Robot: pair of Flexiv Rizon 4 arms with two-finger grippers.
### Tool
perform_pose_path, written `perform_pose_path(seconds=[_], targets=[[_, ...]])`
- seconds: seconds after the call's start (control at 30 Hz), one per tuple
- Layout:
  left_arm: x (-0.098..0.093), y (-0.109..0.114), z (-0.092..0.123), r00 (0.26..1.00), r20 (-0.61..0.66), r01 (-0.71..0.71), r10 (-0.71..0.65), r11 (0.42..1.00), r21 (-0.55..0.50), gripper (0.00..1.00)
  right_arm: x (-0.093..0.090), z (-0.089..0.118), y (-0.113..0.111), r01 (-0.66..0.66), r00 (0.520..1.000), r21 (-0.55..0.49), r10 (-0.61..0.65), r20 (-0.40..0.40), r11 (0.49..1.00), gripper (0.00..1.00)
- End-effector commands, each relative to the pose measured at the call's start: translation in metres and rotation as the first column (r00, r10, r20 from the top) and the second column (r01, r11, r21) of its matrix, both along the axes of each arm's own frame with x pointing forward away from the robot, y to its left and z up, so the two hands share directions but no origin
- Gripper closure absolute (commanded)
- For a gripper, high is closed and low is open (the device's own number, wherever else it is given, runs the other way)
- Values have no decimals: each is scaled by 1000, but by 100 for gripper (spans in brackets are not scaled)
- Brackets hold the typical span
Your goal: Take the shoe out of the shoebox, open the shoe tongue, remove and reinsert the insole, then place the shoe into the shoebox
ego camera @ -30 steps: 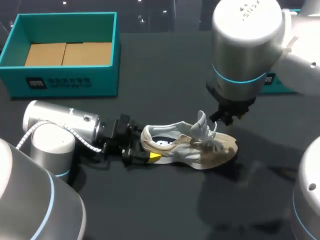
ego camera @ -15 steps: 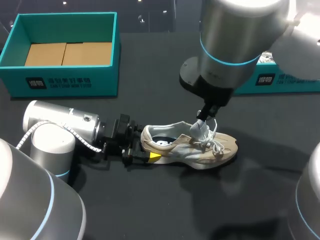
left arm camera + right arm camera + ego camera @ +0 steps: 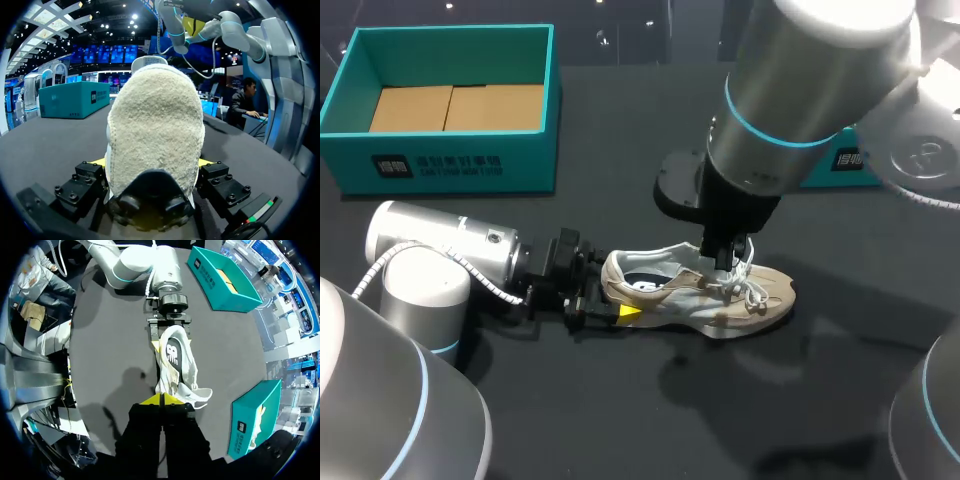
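While the left hand (image 3: 152, 165) grips one shoe (image 3: 700, 295), two teal shoeboxes (image 3: 525, 165) (image 3: 246, 416) stand apart.

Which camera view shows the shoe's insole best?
The right wrist view: it looks down into the shoe, so much of the dark insole shows. The head view catches only a sliver through the opening. The left wrist view shows just the heel from outside, no insole.

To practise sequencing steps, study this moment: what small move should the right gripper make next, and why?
The left gripper clamps the shoe at its heel, the right gripper sits by the raised tongue, and the insole lies exposed inside. So the next move is probably to ease the right gripper into the opening to reach the insole.
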State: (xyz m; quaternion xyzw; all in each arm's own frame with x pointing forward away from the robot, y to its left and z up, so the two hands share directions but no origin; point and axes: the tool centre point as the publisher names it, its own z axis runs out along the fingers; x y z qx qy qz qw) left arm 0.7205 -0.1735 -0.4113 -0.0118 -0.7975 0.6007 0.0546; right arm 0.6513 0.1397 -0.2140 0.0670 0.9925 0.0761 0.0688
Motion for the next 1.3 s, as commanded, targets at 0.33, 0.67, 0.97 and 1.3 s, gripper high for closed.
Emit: perform_pose_path(seconds=[0.33, 0.67, 0.97, 1.3], targets=[[-2, -2, -5, 1000, 0, -1, 1, 1000, 1, 100, 9, -17, 29, -364, 926, -8, 361, -106, 931, 100], [-2, -2, -5, 1000, 0, -1, 1, 1000, 1, 100, 15, -30, 47, -361, 932, -56, 357, -63, 931, 100], [-2, -2, -5, 1000, 0, -1, 1, 1000, 1, 100, 25, -49, 54, -368, 930, -44, 367, -32, 929, 100], [-2, -2, -5, 1000, 0, -1, 1, 1000, 1, 100, 32, -64, 64, -384, 923, -66, 382, -34, 921, 100]])
